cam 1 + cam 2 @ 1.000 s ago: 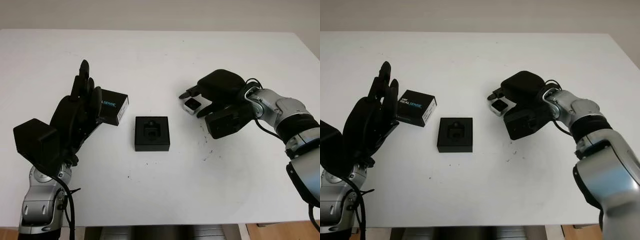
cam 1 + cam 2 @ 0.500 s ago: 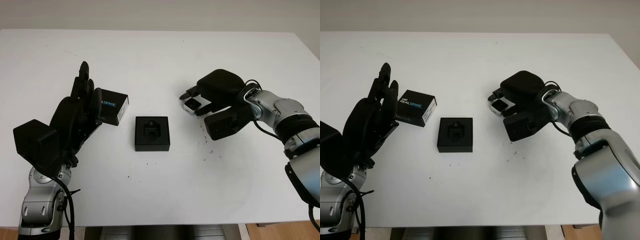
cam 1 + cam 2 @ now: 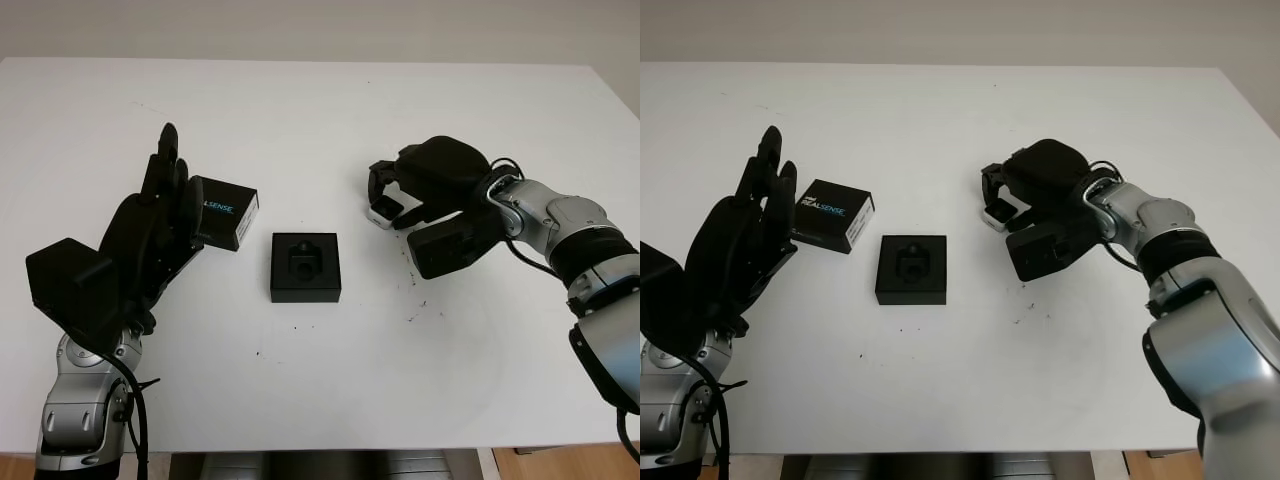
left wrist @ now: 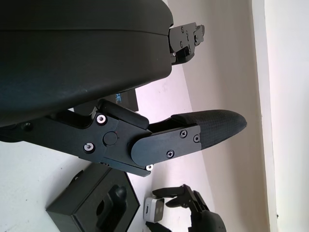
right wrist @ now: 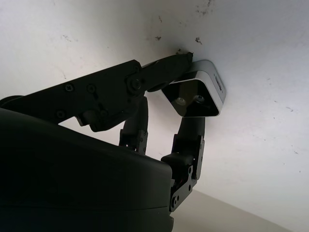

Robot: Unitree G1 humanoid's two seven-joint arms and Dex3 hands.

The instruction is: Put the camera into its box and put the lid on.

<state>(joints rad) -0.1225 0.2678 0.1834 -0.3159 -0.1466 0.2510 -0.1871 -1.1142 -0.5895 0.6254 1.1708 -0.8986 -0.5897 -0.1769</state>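
The small silver camera [image 3: 386, 210] with a black face lies on the white table [image 3: 320, 110], right of centre. My right hand [image 3: 383, 193] is shut on it, with the thumb [image 5: 145, 72] against one edge and two fingers [image 5: 190, 133] against the other side. The black box base [image 3: 305, 266] with its foam insert stands open at the table's centre. Its lid [image 3: 226, 213], black with REALSENSE lettering, lies left of the base. My left hand [image 3: 166, 190] is open, held upright just left of the lid.
Small dark specks [image 3: 412, 312] dot the table in front of the right hand. The table's far half and front strip are bare white. In the left wrist view the box base [image 4: 91, 212] and the camera [image 4: 155, 211] appear beyond the hand.
The right hand's fingers have curled in around the camera, which shifted slightly. The left hand, box base and lid have not moved.
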